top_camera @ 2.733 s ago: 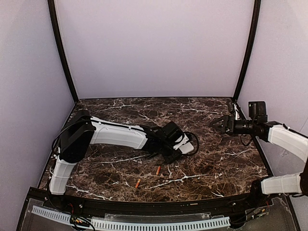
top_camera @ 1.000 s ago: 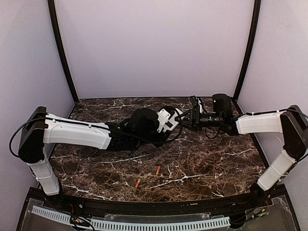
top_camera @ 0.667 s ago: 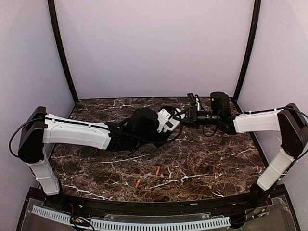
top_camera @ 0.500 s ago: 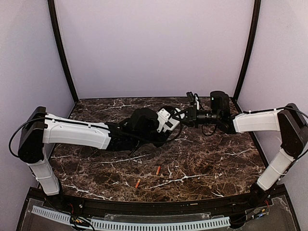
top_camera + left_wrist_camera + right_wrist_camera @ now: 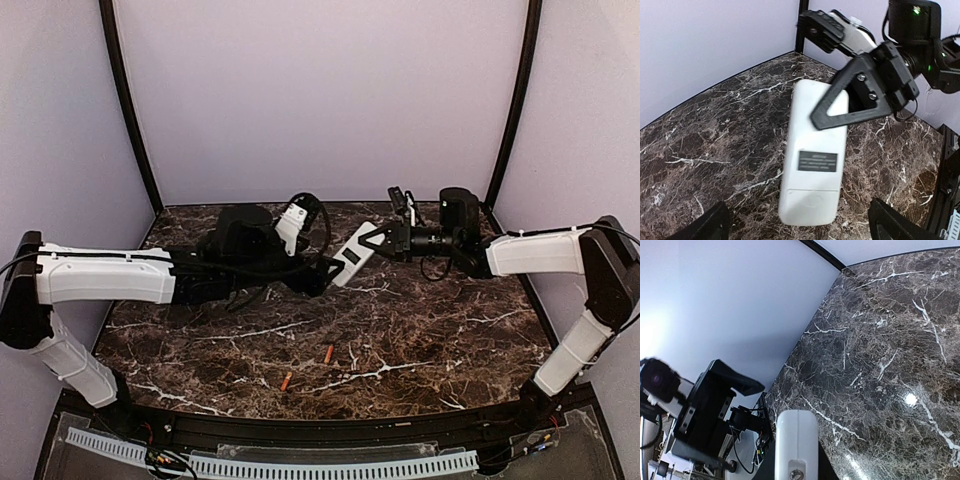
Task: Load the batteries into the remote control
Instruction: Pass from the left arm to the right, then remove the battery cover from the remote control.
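The far end of the remote control (image 5: 815,155) is clamped between the right gripper's (image 5: 374,238) fingers (image 5: 840,107) and held above the table (image 5: 450,340), near its back. The left gripper's (image 5: 801,231) fingers are spread wide just short of the near end, with nothing gripped. The batteries (image 5: 328,353) are left lying on the marble nearer the front.

White remote control (image 5: 800,135), orange-red batteries (image 5: 328,353) (brown-marbled table (image 5: 450,330))

The remote (image 5: 350,256) hangs above the rear middle of the desk (image 5: 450,330); both batteries (image 5: 328,353) lie on it nearer the front.
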